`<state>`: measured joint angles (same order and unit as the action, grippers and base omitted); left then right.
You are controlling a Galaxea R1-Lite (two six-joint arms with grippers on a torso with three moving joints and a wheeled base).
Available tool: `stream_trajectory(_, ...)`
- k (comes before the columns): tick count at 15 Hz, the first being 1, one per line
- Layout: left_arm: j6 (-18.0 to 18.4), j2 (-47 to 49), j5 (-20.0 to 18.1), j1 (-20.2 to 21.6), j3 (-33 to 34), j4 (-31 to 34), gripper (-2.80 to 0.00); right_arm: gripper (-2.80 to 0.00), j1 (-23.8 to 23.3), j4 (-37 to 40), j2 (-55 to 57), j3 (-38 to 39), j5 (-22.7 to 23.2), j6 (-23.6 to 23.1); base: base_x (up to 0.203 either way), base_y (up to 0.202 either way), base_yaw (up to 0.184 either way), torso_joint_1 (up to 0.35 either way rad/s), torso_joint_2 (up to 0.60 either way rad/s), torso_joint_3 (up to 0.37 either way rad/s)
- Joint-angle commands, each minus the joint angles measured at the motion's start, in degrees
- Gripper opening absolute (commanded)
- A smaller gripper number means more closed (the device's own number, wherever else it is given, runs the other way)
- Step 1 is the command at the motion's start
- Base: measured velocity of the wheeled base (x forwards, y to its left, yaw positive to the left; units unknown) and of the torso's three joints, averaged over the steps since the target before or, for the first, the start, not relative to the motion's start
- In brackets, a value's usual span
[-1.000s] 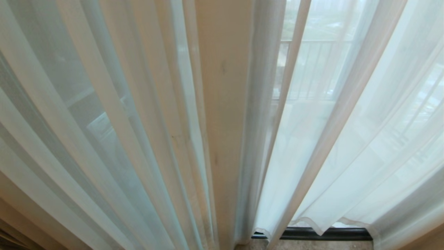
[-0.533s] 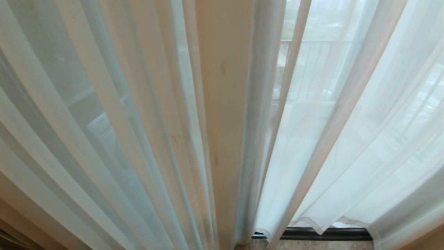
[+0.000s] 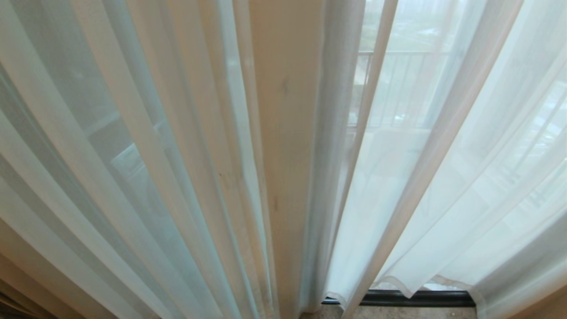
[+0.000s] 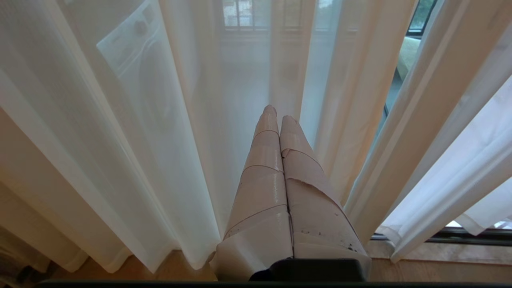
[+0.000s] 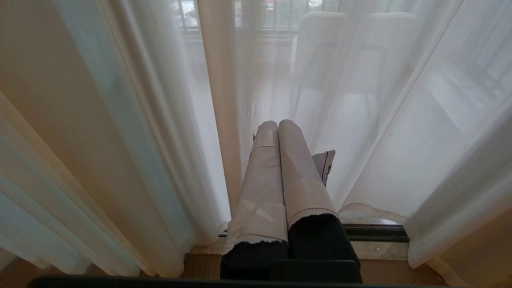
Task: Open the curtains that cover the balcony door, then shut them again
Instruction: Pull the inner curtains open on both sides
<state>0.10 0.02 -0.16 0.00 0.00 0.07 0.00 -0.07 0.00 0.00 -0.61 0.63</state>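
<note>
Tape wraps both fingers of my left pincer (image 4: 275,114), which are pressed flat together with nothing between them, tips close to the sheer folds. My right pincer (image 5: 279,127) is the same: taped fingers shut tight against each other, empty, tips right by the fabric above the dark door track (image 5: 376,231).

Around them hang the curtains (image 3: 146,168), sheer white panels drawn across in soft vertical folds. In the head view they fill nearly everything, with neither of my arms showing. Their wavy hem (image 3: 409,288) hangs just above the floor on my right, where a strip of the balcony door (image 3: 421,299) frame shows dark beneath it. Through the fabric I can make out a balcony railing (image 3: 398,88) on the right and a pale washing machine (image 4: 136,48) on the left.
</note>
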Motion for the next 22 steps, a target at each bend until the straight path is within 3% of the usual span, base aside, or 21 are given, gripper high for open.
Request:
stream_trajectory(1, 0.0, 0.0, 0.0, 0.0, -0.1, 0.1, -2.80, -2.80, 0.0, 0.0, 0.0, 0.0, 0.0, 0.1, 0.000, 0.000, 0.000, 0.000, 0.00, 0.000)
stream_trajectory(4, 1.0, 0.0, -0.1, 0.0, -0.1, 0.4, -2.80, -2.80, 0.0, 0.0, 0.0, 0.0, 0.0, 0.1, 0.000, 0.000, 0.000, 0.000, 0.00, 0.000)
stream_trajectory(7, 4.5, 0.0, -1.1, 0.0, -0.5, 0.2, -2.80, -2.80, 0.0, 0.0, 0.0, 0.0, 0.0, 0.0, 0.000, 0.000, 0.000, 0.000, 0.00, 0.000)
stream_trajectory(12, 4.4, 0.0, -2.2, 0.0, -3.0, 3.2, -2.80, -2.80, 0.0, 0.0, 0.0, 0.0, 0.0, 0.1, 0.000, 0.000, 0.000, 0.000, 0.00, 0.000)
stream_trajectory(15, 3.4, 1.0, -10.4, 0.0, -6.0, 8.5, -2.80, -2.80, 0.0, 0.0, 0.0, 0.0, 0.0, 0.0, 0.000, 0.000, 0.000, 0.000, 0.00, 0.000)
stream_trajectory(19, 3.2, 3.9, -14.7, 0.0, -6.9, 9.1, -2.80, -2.80, 0.0, 0.0, 0.0, 0.0, 0.0, 0.0, 0.000, 0.000, 0.000, 0.000, 0.00, 0.000)
stream_trajectory(22, 3.2, 4.3, -15.1, 0.0, -6.9, 9.2, -2.80, -2.80, 0.0, 0.0, 0.0, 0.0, 0.0, 0.0, 0.000, 0.000, 0.000, 0.000, 0.00, 0.000)
